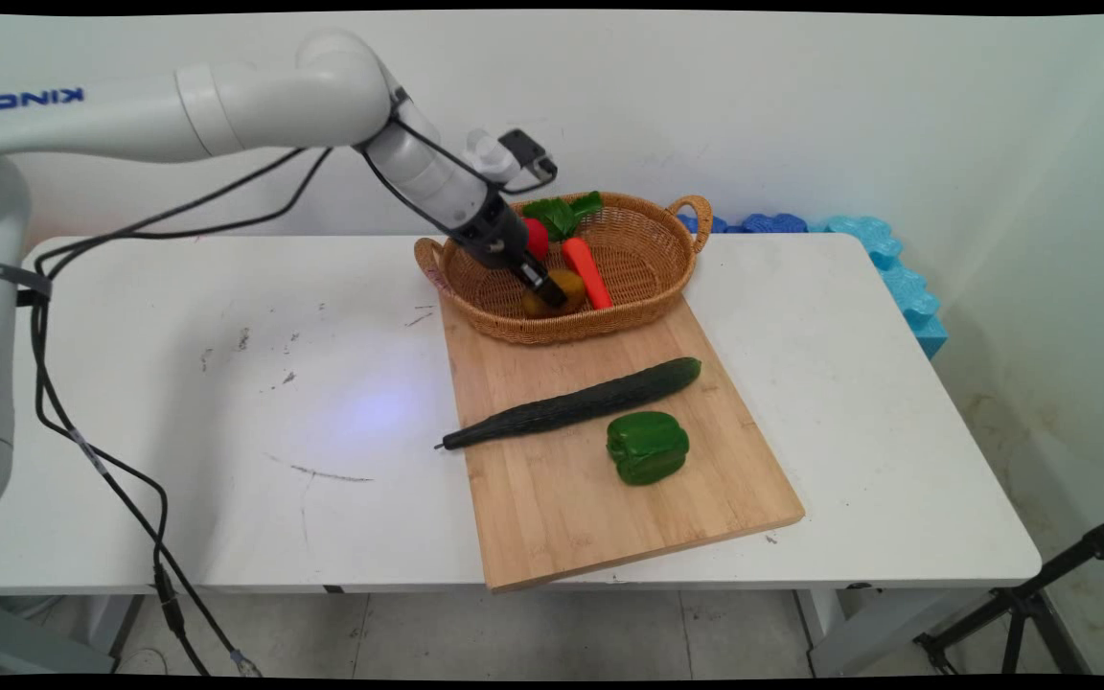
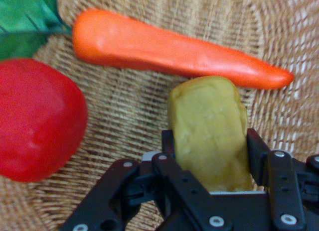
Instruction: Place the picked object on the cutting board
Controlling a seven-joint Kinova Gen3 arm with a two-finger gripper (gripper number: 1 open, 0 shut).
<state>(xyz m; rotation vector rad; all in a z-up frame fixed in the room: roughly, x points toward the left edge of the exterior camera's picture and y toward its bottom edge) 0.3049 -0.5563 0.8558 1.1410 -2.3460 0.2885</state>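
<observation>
- the claw (image 2: 209, 156) is down inside the wicker basket (image 1: 648, 251), tilted, its two black fingers (image 2: 256, 154) closed onto a yellowish-brown potato (image 2: 209, 129); one finger sits against each side of it.
- in the hand view the potato fills the gap between the fingers and pokes out past their tips; whether it rests on the weave or is lifted off it cannot be told.
- in the main view the claw (image 1: 544, 287) meets the potato (image 1: 566, 287) in the near part of the basket, by the front wall.
- just beyond the potato's far end, seen from the hand, lies an orange carrot (image 2: 169, 47), crosswise to the fingers; it touches or almost touches the potato.
- in the main view the carrot (image 1: 587, 272) lies just to the claw's right in the picture.
- a red round fruit, tomato-like (image 2: 37, 119), sits off to the claw's left in the hand view, apart from the potato, with bare weave between them.
- green leaves (image 2: 25, 22) lie further out past the red fruit, near the carrot's thick end.
- the basket stands on the far end of a wooden cutting board (image 1: 609, 479).
- nearer the camera than the claw, and well apart from it, a long dark cucumber (image 1: 576, 402) lies slantwise on the board.
- a green bell pepper (image 1: 648, 447) sits just past the cucumber, further from the claw.
- the board lies on the white table (image 1: 226, 402).
</observation>
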